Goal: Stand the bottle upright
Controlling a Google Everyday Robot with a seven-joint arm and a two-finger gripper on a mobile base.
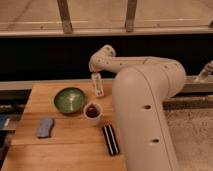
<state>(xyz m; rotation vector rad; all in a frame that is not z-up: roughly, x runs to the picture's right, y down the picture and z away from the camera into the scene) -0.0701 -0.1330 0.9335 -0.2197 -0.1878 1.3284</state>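
Note:
The bottle (98,86) is small, slim and whitish. It stands nearly upright near the back edge of the wooden table (65,145), behind the white cup. Its base looks to be at the tabletop. My gripper (95,73) reaches down from the arm's white wrist (103,56) and sits right at the bottle's top. The wrist hides where the gripper meets the bottle.
A green bowl (69,99) is left of the bottle. A white cup with dark contents (93,112) is just in front of it. A flat black bar (110,139) lies front right, a blue sponge (45,127) front left. My large white arm (145,120) covers the table's right side.

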